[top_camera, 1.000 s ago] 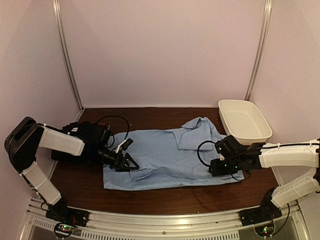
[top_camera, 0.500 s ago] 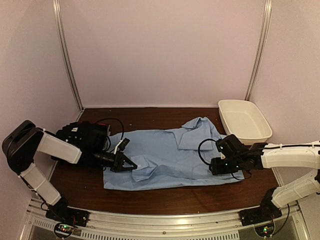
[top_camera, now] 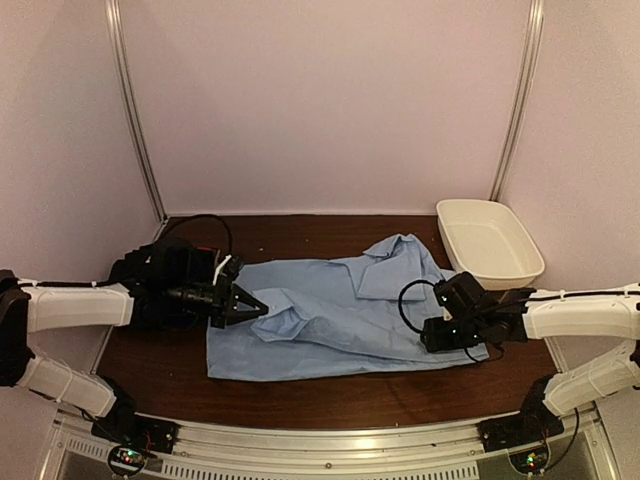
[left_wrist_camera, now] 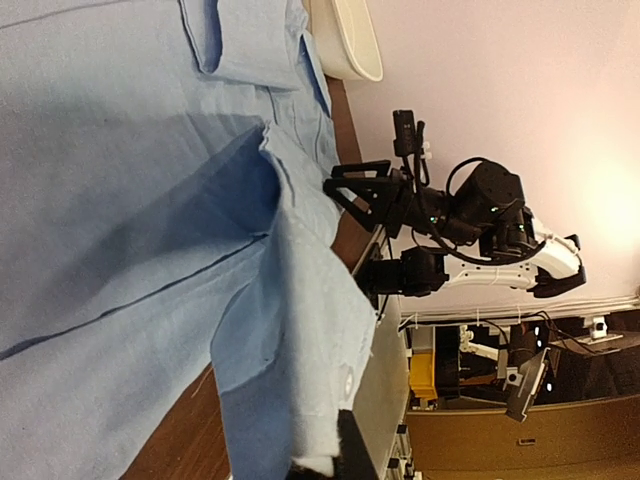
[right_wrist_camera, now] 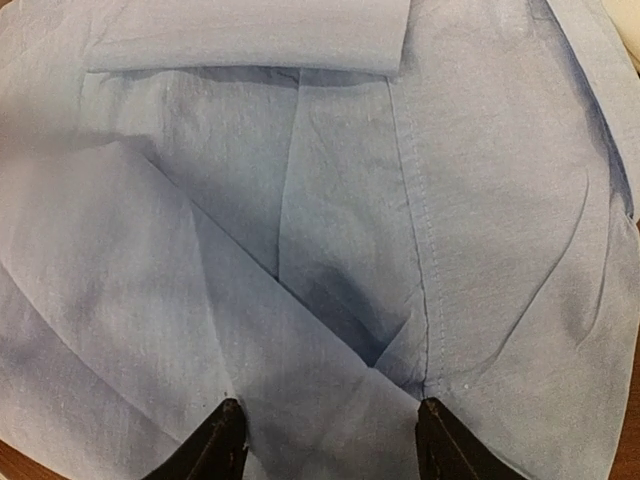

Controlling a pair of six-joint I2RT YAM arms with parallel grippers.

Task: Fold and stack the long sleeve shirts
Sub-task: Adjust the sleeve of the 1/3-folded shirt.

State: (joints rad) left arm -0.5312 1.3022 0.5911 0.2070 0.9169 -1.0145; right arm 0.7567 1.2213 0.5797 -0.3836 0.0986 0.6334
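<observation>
The light blue collared shirt [top_camera: 340, 315] lies spread across the middle of the brown table. My left gripper [top_camera: 245, 305] is shut on its sleeve cuff, and a strip of cloth with a white button [left_wrist_camera: 348, 380] rises from the jaws [left_wrist_camera: 325, 465] in the left wrist view. My right gripper [top_camera: 432, 335] stands open over the shirt's right side, both fingertips [right_wrist_camera: 228, 432] resting on the blue cloth [right_wrist_camera: 330, 250] beside a seam, gripping nothing. A dark heap that seems to be the black shirt [top_camera: 135, 272] lies at the table's left, mostly hidden by my left arm.
A white oval tub [top_camera: 490, 240] stands at the back right corner, close to the shirt's collar. Walls close the table in on the left, back and right. A metal rail [top_camera: 330, 440] runs along the near edge between the arm bases.
My left gripper has shut on the shirt's sleeve cuff and drawn it up and slightly back as the arm swung low to the left. The right gripper has barely moved.
</observation>
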